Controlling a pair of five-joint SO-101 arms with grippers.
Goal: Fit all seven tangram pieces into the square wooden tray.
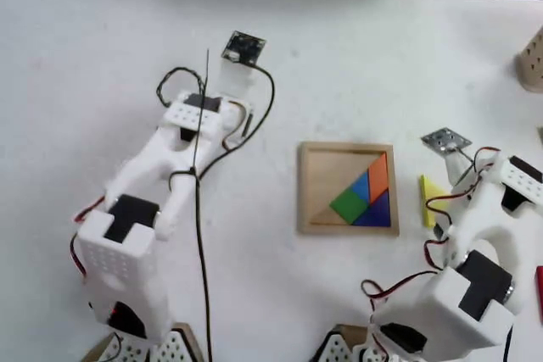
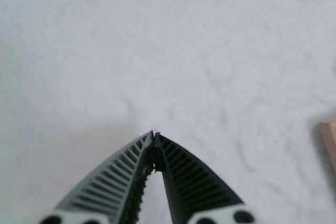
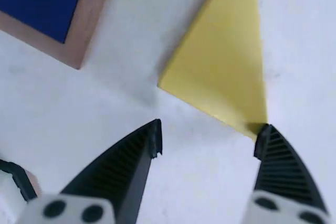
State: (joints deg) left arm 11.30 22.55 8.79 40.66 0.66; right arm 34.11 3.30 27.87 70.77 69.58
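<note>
Left gripper point(image 2: 154, 145) has its jaws pressed together (tips touching); right gripper point(image 3: 210, 136) is spread wide apart.

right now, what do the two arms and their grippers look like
Both are blocky white plastic with black motor housings: the left arm and the right arm. Thin red and black wires loop along each, and a long black cable crosses the left one. The left gripper and right gripper have dark, ribbed, wedge-shaped fingers on white bases with round holes.
</note>
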